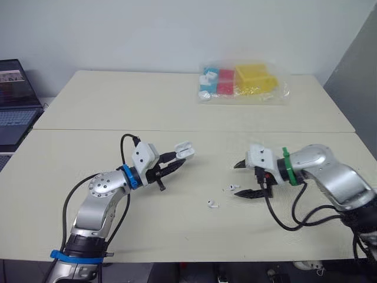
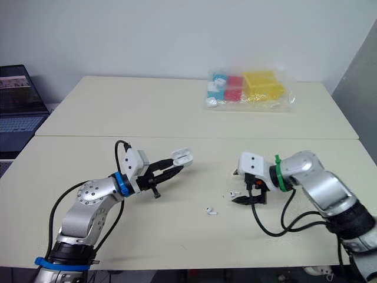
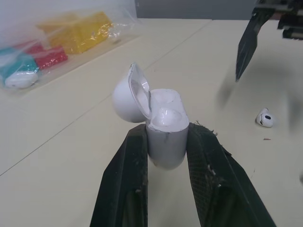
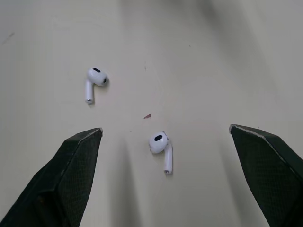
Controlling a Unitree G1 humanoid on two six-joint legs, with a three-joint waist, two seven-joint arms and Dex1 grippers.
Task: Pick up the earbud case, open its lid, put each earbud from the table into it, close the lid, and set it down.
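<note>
Head view: one white earbud case (image 1: 185, 150), two white earbuds, one clear bag (image 1: 241, 82) of coloured pieces and one laptop (image 1: 15, 100). The left gripper (image 1: 177, 160) pinches the case, holding it off the table (image 1: 118, 106), left of the middle. The right gripper (image 1: 237, 180) hangs spread wide over the first earbud (image 1: 234, 188). The second earbud (image 1: 212, 204) lies just beside it, nearer the robot.

Left wrist view: this adds the case's detail. Its lid (image 3: 128, 97) is swung back on its hinge and the rounded, glossy body stands upright, squeezed between the two black fingers (image 3: 125, 184). One earbud shows beyond, under a tip of the other claw.

Right wrist view: both earbuds lie stems down on the bare tabletop, apart from each other, one between the wide-set black fingers (image 4: 66, 179).
</note>
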